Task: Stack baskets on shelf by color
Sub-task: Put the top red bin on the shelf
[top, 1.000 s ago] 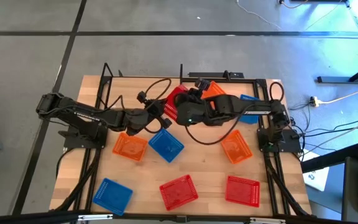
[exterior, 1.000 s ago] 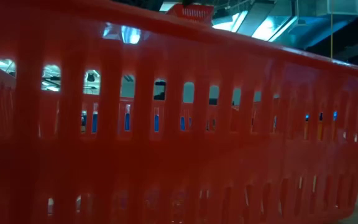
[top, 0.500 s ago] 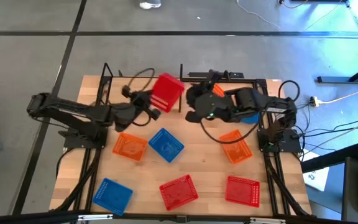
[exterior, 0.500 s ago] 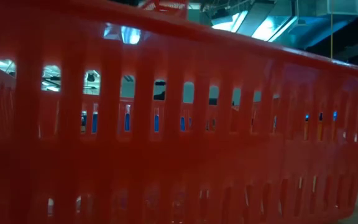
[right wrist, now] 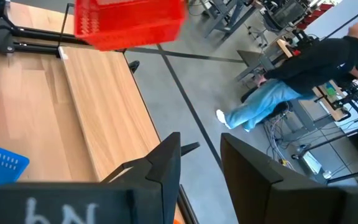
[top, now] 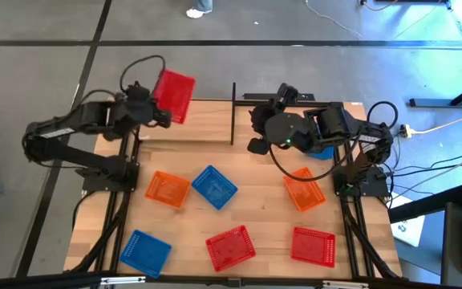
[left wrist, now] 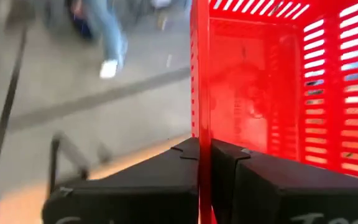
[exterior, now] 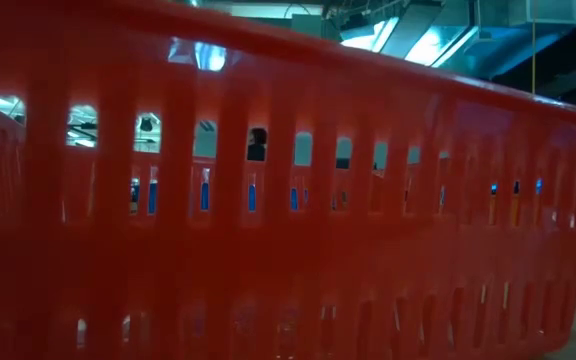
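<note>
My left gripper [top: 154, 109] is shut on a red basket [top: 174, 95], held in the air over the far left end of the shelf [top: 191, 128], a light-wood board with black posts. In the right wrist view that red basket [right wrist: 129, 22] shows above the shelf board [right wrist: 98, 118]. My right gripper [top: 254, 132] is open and holds nothing, above the shelf's middle; its open fingers show as my right gripper [right wrist: 201, 162]. A blue basket [top: 322, 151] sits on the table, partly under the right arm. At least seven baskets rest flat on the table. My left gripper pinches one side wall of the red basket [left wrist: 199, 118], one finger inside [left wrist: 260, 186] and one outside the basket. The fingers come from the table's left, about level. The basket is lifted clear and tilted, reaching out beyond the fingertips.
On the table lie an orange basket [top: 167, 189], a blue one [top: 214, 187], an orange one [top: 305, 189], two more blue ones [top: 144, 250] and two red ones [top: 230, 246] [top: 312, 244]. One red basket's wall [exterior: 288, 220] fills the low view. A person [right wrist: 303, 81] stands beyond the table.
My left gripper has carried the red basket from the middle of the shelf toward the table's far left corner, lifting it clear. My right gripper, which was at that basket a second ago, has drawn back toward the right.
</note>
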{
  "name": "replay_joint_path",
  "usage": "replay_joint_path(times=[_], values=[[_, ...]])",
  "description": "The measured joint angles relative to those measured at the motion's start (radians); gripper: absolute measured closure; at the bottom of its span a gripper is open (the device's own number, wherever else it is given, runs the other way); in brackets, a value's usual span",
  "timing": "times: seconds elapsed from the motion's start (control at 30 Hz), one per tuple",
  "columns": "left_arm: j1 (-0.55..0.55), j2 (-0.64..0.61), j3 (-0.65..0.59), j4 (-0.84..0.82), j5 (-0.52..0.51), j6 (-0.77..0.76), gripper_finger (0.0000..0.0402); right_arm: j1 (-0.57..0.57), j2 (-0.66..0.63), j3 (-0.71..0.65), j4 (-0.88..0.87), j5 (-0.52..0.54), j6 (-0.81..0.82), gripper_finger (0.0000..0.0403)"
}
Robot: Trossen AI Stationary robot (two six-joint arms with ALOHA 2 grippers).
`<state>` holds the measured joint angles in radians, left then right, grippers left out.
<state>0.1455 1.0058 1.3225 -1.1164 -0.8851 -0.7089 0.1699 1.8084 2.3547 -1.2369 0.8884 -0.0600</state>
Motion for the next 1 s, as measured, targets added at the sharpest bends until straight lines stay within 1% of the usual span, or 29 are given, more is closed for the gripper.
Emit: replay_joint_path(times=[0.07, 0.17, 0.23, 0.3, 0.4, 0.5, 0.6, 0.87, 1.0], values=[[0.065, 0.008, 0.005, -0.114, 0.087, -0.063, 0.0401, 0.000, 0.000, 0.000, 0.000, 0.000, 0.000, 0.0286], [0.150, 0.026, 0.006, -0.217, 0.226, -0.111, 0.0401, -0.001, 0.000, 0.000, 0.000, 0.000, -0.001, 0.0286], [0.204, 0.037, 0.006, -0.266, 0.297, -0.129, 0.0401, -0.001, 0.000, 0.000, -0.001, 0.000, -0.001, 0.0286], [0.263, 0.053, 0.006, -0.303, 0.345, -0.158, 0.0401, -0.001, 0.000, 0.000, -0.003, 0.000, -0.001, 0.0286], [0.348, 0.089, 0.005, -0.316, 0.437, -0.176, 0.0401, -0.002, 0.000, 0.000, -0.003, 0.000, -0.001, 0.0286], [0.413, 0.115, 0.005, -0.317, 0.458, -0.173, 0.0401, -0.002, 0.000, 0.000, -0.003, 0.000, 0.003, 0.0286], [0.456, 0.164, -0.001, -0.312, 0.460, -0.134, 0.0401, -0.002, 0.000, 0.000, -0.004, 0.000, 0.003, 0.0286], [0.535, 0.276, -0.095, -0.282, 0.470, -0.062, 0.0401, -0.002, 0.000, 0.000, -0.006, 0.000, 0.003, 0.0286], [0.587, 0.311, -0.119, -0.217, 0.470, -0.005, 0.0401, -0.002, 0.000, 0.000, -0.010, 0.000, 0.003, 0.0286]])
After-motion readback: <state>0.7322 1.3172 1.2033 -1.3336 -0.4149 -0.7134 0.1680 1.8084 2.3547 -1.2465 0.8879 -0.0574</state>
